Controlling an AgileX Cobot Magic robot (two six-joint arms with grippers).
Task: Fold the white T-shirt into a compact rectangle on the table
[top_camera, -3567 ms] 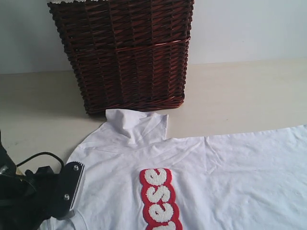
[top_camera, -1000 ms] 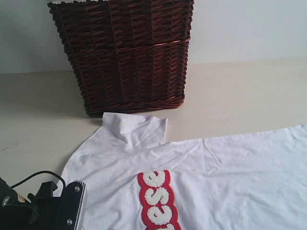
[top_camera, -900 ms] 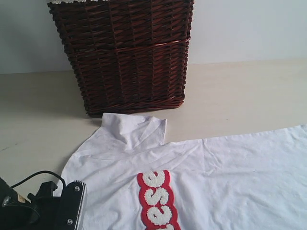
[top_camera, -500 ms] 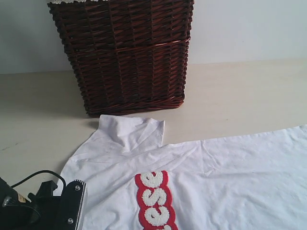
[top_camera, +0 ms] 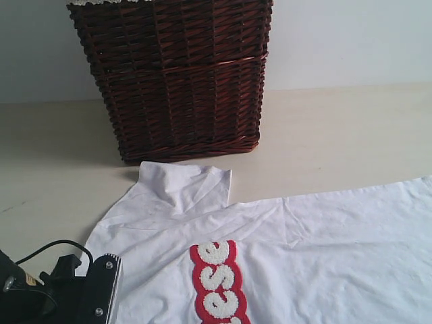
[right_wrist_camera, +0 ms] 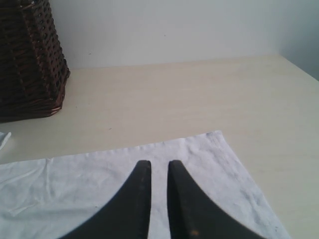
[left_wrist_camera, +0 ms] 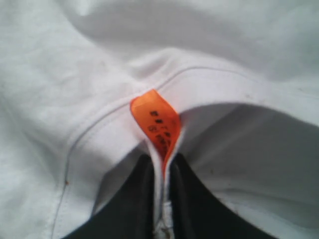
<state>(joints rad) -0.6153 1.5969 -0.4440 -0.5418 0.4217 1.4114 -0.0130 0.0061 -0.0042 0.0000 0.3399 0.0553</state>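
Lettering [top_camera: 216,280] cut off below, left fingers [left_wrist_camera: 127,204] pinching white T-shirt [top_camera: 337,250]

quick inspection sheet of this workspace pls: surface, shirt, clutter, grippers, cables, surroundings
surface: table, pale beige, smooth
job's things: white T-shirt spread out, not yet folded, red-outlined letters facing up, sleeve pointing at the basket
clutter: dark wicker basket standing at the back
grippers: left gripper pinched on the collar beside the orange neck tag; right gripper over a shirt corner, fingers nearly together, nothing between
cables: black cable looped by the left arm
surroundings: plain pale wall
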